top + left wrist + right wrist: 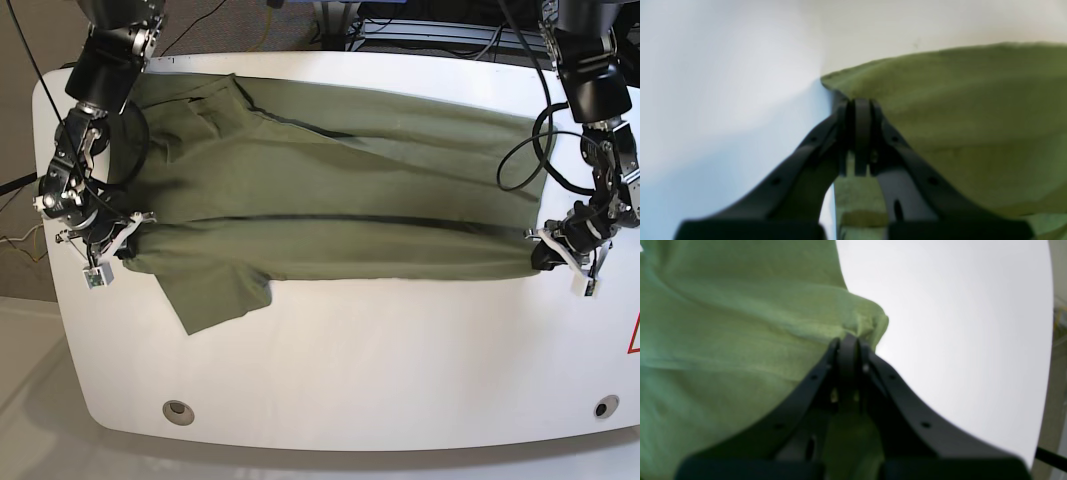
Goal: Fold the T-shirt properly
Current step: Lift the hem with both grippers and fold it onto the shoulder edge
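The olive-green T-shirt (330,190) lies spread sideways across the white table (400,350), collar end at the left, hem at the right, with its near long edge lifted into a fold. One sleeve (215,295) hangs toward the front left. My left gripper (545,250) is shut on the shirt's hem corner at the right; in the left wrist view the fingertips (860,103) pinch the cloth edge (957,100). My right gripper (125,238) is shut on the shoulder-side edge at the left; in the right wrist view it (848,340) pinches bunched cloth (740,323).
The table's rounded left edge (50,200) lies close outside my right gripper. Cables (520,160) hang from the arm on the right. Two round fittings (178,410) sit near the front edge. Floor and equipment lie behind the table.
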Motion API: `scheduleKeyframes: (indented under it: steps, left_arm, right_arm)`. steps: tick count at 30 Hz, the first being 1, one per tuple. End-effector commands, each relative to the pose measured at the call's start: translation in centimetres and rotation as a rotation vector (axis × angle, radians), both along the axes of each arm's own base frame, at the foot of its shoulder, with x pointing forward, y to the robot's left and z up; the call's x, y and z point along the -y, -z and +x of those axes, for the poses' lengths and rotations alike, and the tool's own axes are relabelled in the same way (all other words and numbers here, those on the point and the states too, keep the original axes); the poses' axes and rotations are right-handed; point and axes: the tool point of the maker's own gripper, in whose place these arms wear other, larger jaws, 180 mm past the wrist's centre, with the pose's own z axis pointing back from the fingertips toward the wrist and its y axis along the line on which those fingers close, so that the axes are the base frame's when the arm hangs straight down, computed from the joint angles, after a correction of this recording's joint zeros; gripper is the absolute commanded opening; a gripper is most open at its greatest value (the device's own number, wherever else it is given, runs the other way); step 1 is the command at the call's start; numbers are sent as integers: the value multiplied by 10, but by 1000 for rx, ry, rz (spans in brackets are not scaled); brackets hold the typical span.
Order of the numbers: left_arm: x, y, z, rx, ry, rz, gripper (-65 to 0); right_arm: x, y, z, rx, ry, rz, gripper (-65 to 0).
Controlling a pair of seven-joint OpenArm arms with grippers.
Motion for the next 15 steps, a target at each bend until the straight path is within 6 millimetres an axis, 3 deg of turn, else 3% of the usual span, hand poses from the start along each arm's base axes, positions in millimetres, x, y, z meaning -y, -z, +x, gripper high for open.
scheduleKeyframes:
  steps: [1, 15]
  left_arm:
    - [-10, -31, 8, 80, -7, 16, -650]
    - [3, -40, -10, 87, 51, 0, -650]
  right_arm:
    - [3, -30, 11, 94, -12, -21, -650]
    - [1, -33, -8, 97, -25, -12, -650]
